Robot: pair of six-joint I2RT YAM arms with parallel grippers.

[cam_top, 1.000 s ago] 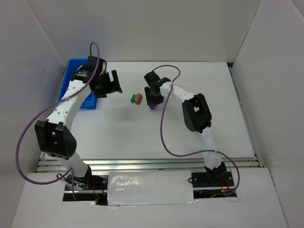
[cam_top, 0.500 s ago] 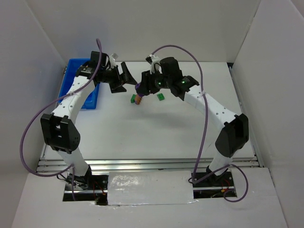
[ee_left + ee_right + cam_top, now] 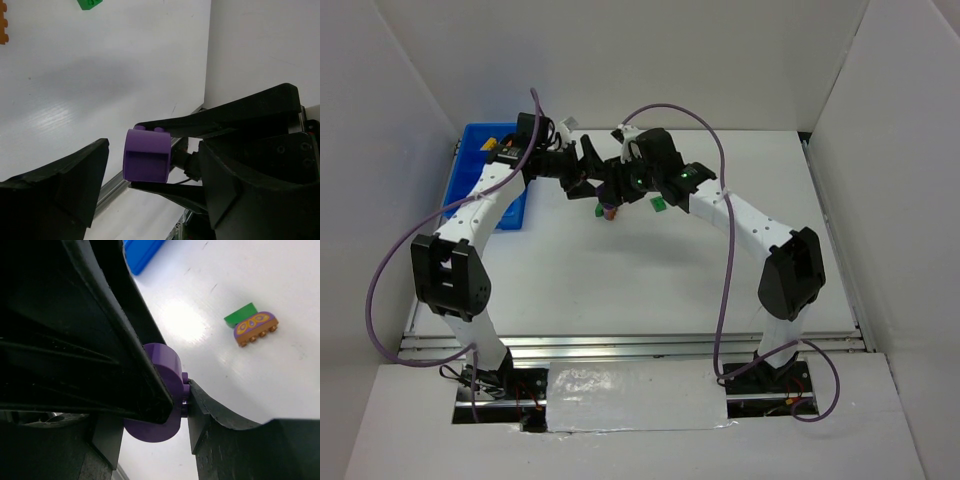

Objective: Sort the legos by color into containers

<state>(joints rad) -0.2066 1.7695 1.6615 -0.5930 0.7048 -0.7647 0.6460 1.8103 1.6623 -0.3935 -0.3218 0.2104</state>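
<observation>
Purple lego (image 3: 146,156), pinched in right claw (image 3: 175,392); left claw (image 3: 153,149) spread wide, facing it

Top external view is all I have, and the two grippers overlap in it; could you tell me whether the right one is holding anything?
Observer: Yes. The right wrist view shows the right gripper shut on a purple piece.
Operator: Thank you. Has the left gripper taken hold of it too?
Observer: No. In the left wrist view the left gripper is open, and the piece sits between its fingers, touching neither.
Operator: What lies below them?
Observer: On the table, a brown piece with a purple-and-gold top lies right against a green block.
</observation>
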